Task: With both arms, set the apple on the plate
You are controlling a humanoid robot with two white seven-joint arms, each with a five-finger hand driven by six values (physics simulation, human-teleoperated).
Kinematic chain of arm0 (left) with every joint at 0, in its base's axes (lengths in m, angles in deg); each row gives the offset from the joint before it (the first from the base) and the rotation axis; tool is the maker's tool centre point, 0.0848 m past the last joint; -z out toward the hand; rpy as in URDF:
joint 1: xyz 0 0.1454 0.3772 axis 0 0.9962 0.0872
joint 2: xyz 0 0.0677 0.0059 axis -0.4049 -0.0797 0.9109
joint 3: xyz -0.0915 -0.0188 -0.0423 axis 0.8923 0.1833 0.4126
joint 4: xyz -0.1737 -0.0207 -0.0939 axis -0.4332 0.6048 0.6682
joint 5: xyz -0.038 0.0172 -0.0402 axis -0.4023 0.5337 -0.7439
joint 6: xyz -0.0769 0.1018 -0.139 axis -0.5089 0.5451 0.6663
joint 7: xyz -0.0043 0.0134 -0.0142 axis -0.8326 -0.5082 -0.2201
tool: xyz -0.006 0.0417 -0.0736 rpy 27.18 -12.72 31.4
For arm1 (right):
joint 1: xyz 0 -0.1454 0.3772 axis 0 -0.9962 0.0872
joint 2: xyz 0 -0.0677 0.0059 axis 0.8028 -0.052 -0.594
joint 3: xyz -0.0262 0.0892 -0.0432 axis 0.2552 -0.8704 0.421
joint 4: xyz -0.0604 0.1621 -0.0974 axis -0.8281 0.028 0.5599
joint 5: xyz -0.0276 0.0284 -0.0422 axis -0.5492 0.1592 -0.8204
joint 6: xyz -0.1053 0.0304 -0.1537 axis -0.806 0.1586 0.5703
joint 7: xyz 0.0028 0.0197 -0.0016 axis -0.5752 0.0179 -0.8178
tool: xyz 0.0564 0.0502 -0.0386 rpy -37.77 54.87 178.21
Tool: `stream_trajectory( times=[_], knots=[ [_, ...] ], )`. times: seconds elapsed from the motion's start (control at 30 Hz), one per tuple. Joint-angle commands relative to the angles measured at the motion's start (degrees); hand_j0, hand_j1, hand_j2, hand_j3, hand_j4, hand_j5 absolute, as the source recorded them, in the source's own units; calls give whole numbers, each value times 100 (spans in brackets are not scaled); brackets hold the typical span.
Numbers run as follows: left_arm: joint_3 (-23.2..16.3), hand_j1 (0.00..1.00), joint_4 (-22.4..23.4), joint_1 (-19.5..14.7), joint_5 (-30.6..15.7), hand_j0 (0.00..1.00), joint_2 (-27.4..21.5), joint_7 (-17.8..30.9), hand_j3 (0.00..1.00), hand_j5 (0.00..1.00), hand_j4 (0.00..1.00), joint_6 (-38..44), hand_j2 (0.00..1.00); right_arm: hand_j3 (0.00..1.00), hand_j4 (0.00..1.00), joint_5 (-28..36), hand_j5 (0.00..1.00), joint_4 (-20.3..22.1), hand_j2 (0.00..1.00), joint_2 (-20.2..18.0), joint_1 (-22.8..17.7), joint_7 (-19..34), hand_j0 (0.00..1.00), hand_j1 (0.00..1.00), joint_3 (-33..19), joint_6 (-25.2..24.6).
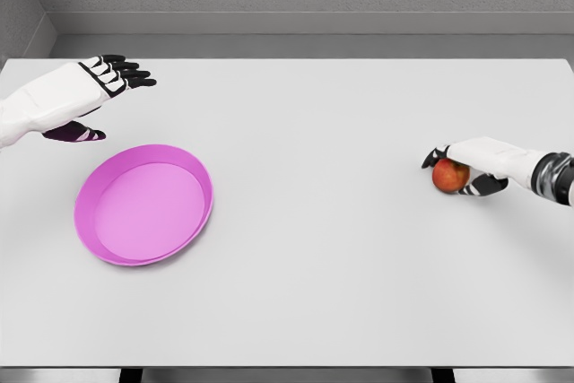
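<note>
You have the apple at the right side of the worktop, well apart from the pink plate, which lies at the left; the right robot hand is wrapped around the apple, fingers over the top and far side, thumb below, so it is closed on it, though I cannot tell if the fruit is lifted or sits on the worktop; the left robot hand hovers behind the plate, fingers spread, holding nothing. The apple is prob. light, stiff and round w/ smooth skin, so it can roll or slip from a loose pinch; take it across the widest part, fingers opposite the thumb, not at the top; for a hand-over approx. mid-worktop, leave one side free for the left one.
</note>
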Motion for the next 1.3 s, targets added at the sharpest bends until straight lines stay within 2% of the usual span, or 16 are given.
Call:
stream_trajectory(
  times=[0.0, 0.1, 0.4, 0.7, 1.0, 1.13, 1.27],
  knots=[
    [5, 100, 0, 0, -37, 100, -6, -3, 100, 100, 100, 0, 100, 60, 60, 5, 60, 5, 60, -4, 0, 8, 60, 60, 6, 1],
    [5, 100, 0, 0, -37, 100, -6, -3, 100, 100, 100, 0, 100, 57, 57, 5, 57, 5, 57, -12, 9, 8, 57, 57, 24, 1],
    [5, 100, 0, 0, -37, 100, -6, -3, 100, 100, 100, 0, 100, 57, 57, 5, 57, 13, 57, -13, 61, 8, 57, 57, 24, 10],
    [5, 100, 0, 0, -37, 100, -6, -3, 100, 100, 100, 0, 100, 57, 57, 5, 57, 259, 57, -30, 167, 8, 57, 57, 6, 27],
    [5, 100, 0, 0, -46, 100, -6, -3, 100, 100, 100, 0, 100, 57, 57, 5, 57, 778, 57, -21, 176, -1, 57, 57, -3, 45],
    [5, 100, 0, 0, -46, 100, -7, -3, 100, 100, 100, 0, 100, 57, 57, 5, 57, 980, 57, -21, 176, -10, 57, 57, -20, 212],
    [5, 100, 0, 0, -46, 100, -6, -3, 100, 100, 100, 0, 100, 57, 57, 14, 57, 989, 57, -4, 184, -18, 57, 57, -38, 484]
  ],
)
